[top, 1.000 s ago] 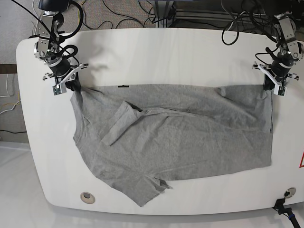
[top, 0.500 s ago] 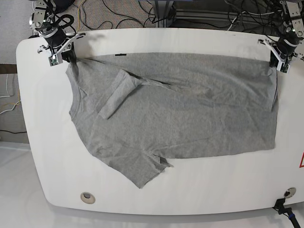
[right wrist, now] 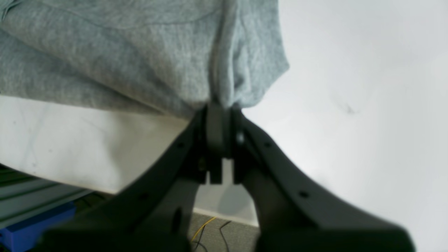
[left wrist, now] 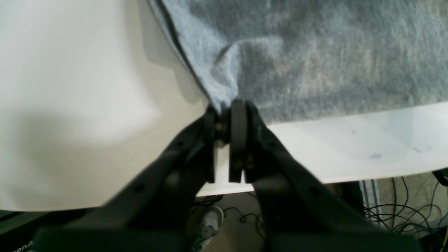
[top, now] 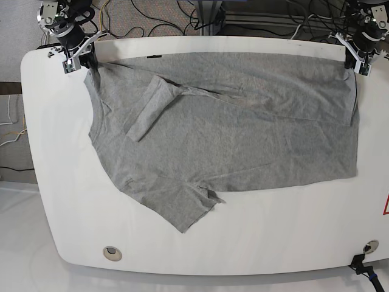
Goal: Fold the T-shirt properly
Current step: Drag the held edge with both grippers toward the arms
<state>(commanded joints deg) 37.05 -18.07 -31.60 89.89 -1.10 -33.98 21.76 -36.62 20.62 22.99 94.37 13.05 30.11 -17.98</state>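
Observation:
The grey T-shirt (top: 231,134) lies spread across the white table (top: 273,237), its far edge stretched along the table's back. One sleeve (top: 149,109) is folded over onto the body, the other sleeve (top: 185,210) points to the front. My left gripper (top: 357,61) is shut on the shirt's back right corner; in the left wrist view the left gripper (left wrist: 224,119) pinches a bunched hem of the shirt (left wrist: 315,52). My right gripper (top: 78,59) is shut on the back left corner, and the right gripper (right wrist: 220,115) clamps gathered shirt cloth (right wrist: 140,52) there.
Cables (top: 158,18) and a metal frame (top: 261,15) lie on the floor behind the table. Two round holes sit at the front of the table, one at the left (top: 112,253) and one at the right (top: 369,246). The table's back edge (left wrist: 350,175) is close to both grippers.
Both grippers have pulled the shirt's far edge back toward the table's rear edge, dragging the whole shirt with them. The cloth now lies flatter and more stretched.

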